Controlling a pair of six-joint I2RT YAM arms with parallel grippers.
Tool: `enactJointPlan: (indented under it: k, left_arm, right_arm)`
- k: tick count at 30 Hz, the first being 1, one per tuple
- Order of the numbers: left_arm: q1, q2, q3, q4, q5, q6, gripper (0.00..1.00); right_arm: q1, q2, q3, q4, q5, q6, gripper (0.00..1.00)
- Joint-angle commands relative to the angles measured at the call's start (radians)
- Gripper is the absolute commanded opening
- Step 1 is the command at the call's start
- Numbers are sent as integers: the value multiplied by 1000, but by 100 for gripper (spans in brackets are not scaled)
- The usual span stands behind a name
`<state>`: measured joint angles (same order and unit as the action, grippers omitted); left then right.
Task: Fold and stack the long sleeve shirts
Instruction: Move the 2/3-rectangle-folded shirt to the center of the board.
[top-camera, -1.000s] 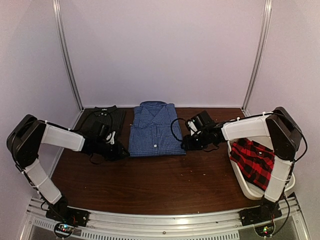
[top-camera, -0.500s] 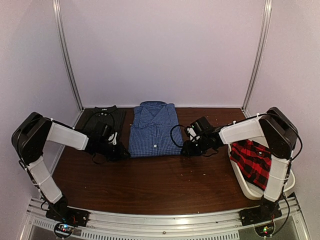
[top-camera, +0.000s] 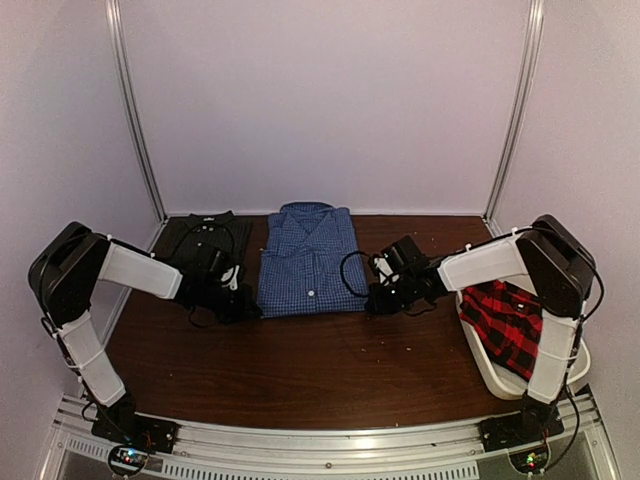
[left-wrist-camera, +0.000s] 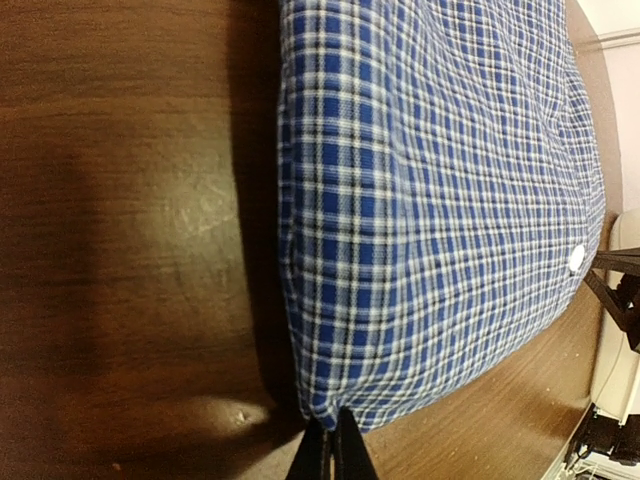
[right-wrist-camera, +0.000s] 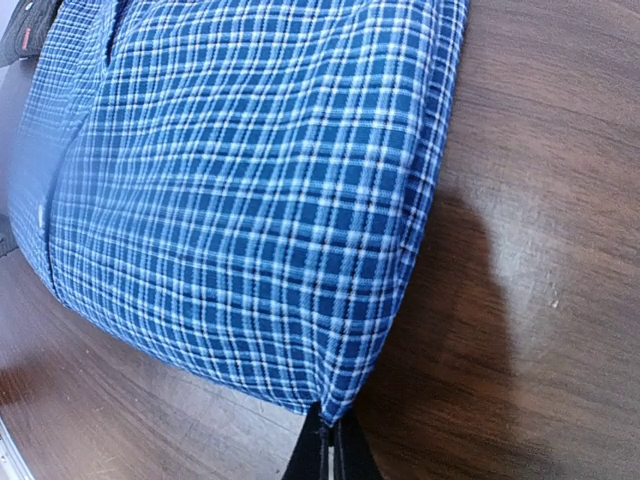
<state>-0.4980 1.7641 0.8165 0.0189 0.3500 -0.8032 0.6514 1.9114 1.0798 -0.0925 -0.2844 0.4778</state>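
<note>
Folded blue gingham shirt (top-camera: 305, 262) lay flat; charcoal shirt (top-camera: 190, 238) just left of it, plaid shirt (top-camera: 510, 318) well right. Left gripper (left-wrist-camera: 330, 432) and right gripper (right-wrist-camera: 327, 428) were each pinched tight on one near corner. Best course seemed an even, level pull of both corners toward the table's front edge, hem taut.

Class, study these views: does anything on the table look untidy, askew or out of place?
Only the red-and-black plaid shirt: it lies crumpled in the white tub at the right, while the blue gingham shirt and the charcoal shirt lie folded flat.
</note>
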Motion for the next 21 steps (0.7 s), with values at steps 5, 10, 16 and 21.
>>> enactJointPlan:
  k: [5,10,16,21]
  left_arm:
    - [-83,-152,-109,-96,-31,-33,0]
    - [-190,-290,-223,-144,-61,-122,0]
    - [-310,-442,-346,-206,-89,-248,0]
    - [-403,-500,-389,-251,-96,-318,0]
  right_arm:
    - [49,-171,-156,-38,-8,13,0]
    - [123,-291,-294,-52,5,75,0]
    - [209,-454,-470,-61,18,190,0]
    - [278,-556,-544,-106,42,245,0]
